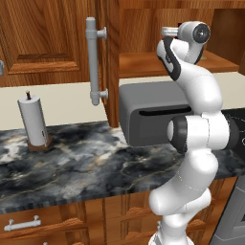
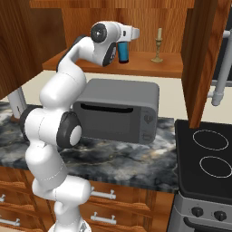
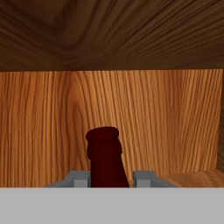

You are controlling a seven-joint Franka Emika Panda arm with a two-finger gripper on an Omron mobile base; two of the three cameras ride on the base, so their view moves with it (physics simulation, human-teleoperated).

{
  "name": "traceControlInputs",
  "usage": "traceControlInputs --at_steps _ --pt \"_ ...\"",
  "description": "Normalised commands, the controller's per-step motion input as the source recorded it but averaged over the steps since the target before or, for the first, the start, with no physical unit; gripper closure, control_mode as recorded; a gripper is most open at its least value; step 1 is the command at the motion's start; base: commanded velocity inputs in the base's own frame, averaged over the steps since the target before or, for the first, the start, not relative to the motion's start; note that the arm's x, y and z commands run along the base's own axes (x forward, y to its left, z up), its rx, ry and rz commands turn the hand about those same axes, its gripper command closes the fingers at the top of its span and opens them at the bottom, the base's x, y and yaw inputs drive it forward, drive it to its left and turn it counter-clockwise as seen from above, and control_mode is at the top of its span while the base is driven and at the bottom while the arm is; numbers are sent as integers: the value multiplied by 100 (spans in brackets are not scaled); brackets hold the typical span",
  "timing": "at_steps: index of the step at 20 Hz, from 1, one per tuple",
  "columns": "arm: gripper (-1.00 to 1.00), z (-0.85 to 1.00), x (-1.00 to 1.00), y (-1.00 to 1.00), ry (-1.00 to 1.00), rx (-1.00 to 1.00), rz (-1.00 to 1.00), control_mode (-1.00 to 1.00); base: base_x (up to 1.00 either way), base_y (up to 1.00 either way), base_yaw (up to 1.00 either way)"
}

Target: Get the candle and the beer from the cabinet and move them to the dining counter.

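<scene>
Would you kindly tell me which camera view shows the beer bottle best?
The right base view: the beer stands on the cabinet shelf, blue label visible, partly behind the hand. The hand view shows just its dark neck between the gripper fingers.

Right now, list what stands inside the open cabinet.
Inside the cabinet: the candle upright on the shelf, and the beer between the gripper fingers; the arm covers the shelf's left.

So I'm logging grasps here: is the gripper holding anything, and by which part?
The gripper straddles the beer at its neck; whether it is actually clamped cannot be told.
</scene>
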Motion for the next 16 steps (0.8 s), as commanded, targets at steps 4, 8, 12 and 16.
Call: traceControlInputs --at_steps 4,8,12,16 --pt "100 0 -2 -1 0 0 0 -100 0 0 0" --pt "100 0 -31 -9 -2 0 0 -100 0 0 0" --pt "100 0 -41 -5 -1 0 0 -100 0 0 0" --pt "100 0 -48 -2 -1 0 0 -100 0 0 0"
